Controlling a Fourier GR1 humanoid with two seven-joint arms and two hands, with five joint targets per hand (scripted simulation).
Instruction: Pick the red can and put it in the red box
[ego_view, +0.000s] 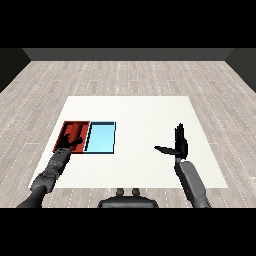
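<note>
Reaches over the near part of the red tray (65, 126) with the left hand (70, 143), forearm coming in from the lower left corner. Shows that hand only as a dark shape against the red floor of the tray and its own shadow; cannot tell whether it is open or curled round anything.

Holds the right hand (179, 143) well apart, above the bare right side of the table (135, 107), fingers (179, 133) straight and pointing up, thumb stretched out toward the left, nothing in it.

Shows no red can anywhere on the white of the table, nor in the light blue tray (100, 138) just beside the red one. Leaves one likely place for the red can: inside the red tray, at or under the left hand, red against red and so not to be made out for certain.

Judged from this: looks like the last part of the task, with picking and carrying done and the placing either under way or just finished. Leaves, at most, letting go of the can in the red tray and drawing the left hand clear of the tray's rim without knocking it over.
</note>
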